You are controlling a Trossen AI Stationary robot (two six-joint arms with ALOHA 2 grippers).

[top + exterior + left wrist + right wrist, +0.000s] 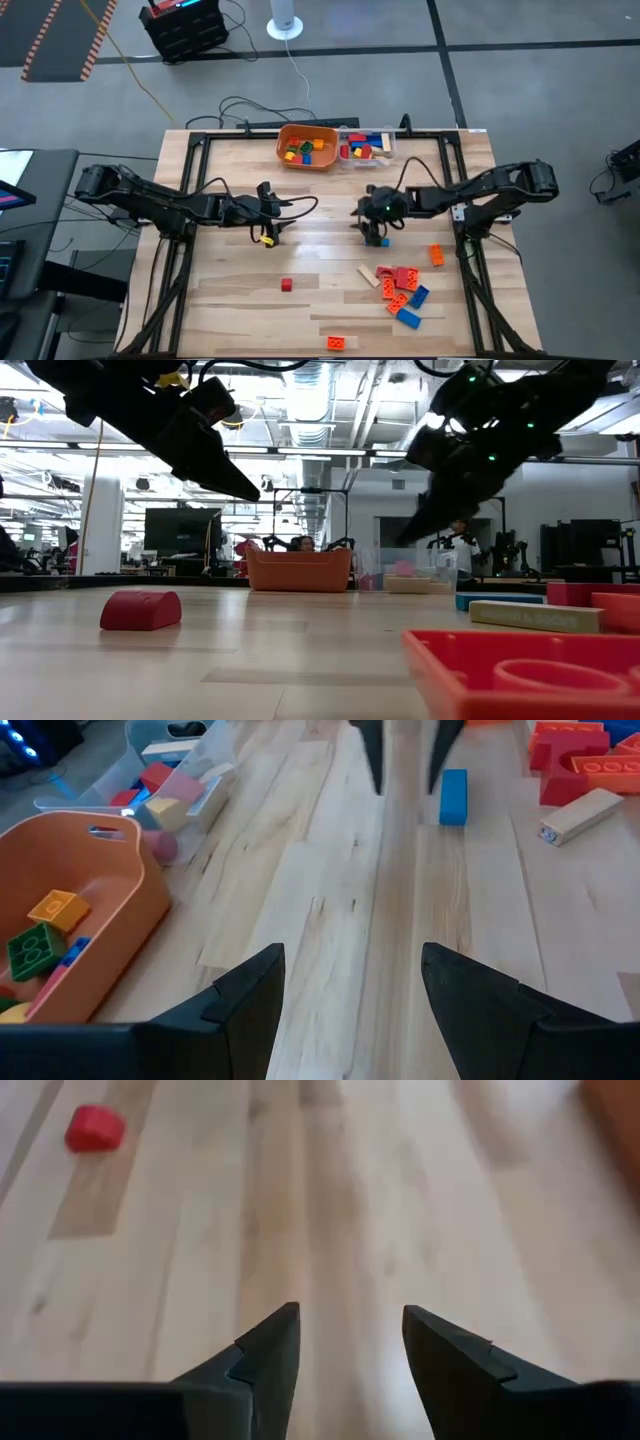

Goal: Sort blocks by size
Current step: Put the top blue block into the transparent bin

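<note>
My left gripper [268, 228] hovers open and empty over the table's middle left; its fingers show in the left wrist view [350, 990]. My right gripper [372, 232] hovers open and empty over the middle right [350, 1345], just beside a blue block [385, 241] lying flat on the wood [453, 796]. A small red block [286, 285] lies alone toward the near edge [95, 1128]. Several red, orange and blue blocks [400, 290] and a tan block [367, 274] lie at the near right.
An orange bowl [307, 147] with small blocks and a clear container [366, 146] with blocks stand at the far edge. Single orange blocks lie at the right [437, 255] and at the near edge [338, 343]. Bare wood lies between the two grippers.
</note>
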